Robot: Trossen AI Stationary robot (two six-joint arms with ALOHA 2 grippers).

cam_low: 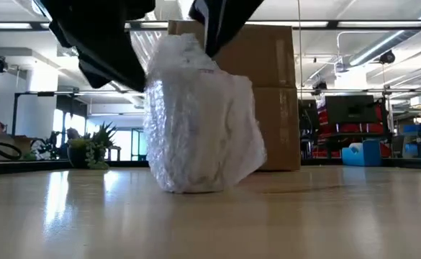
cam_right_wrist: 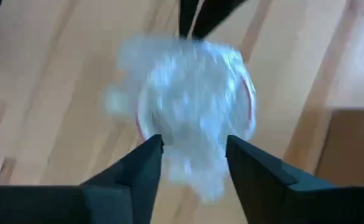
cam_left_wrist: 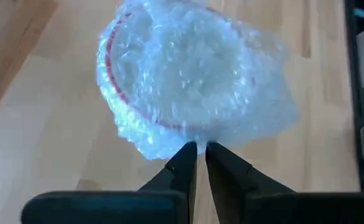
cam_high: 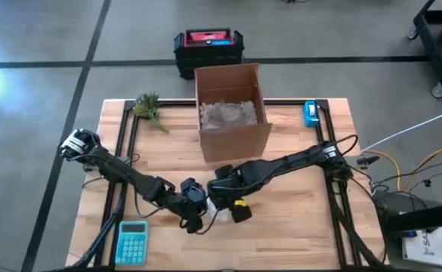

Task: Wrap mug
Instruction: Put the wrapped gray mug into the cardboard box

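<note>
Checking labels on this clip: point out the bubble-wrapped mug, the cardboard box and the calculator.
bubble-wrapped mug (cam_low: 196, 122), low view, middle of the wrapped bundle.
cardboard box (cam_high: 234, 140), high view, its front wall.
calculator (cam_high: 132, 242), high view, centre of the keypad.

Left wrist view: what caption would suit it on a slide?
Left claw pinching the edge of bubble wrap bundled around a red-rimmed mug on the wooden table.
</note>
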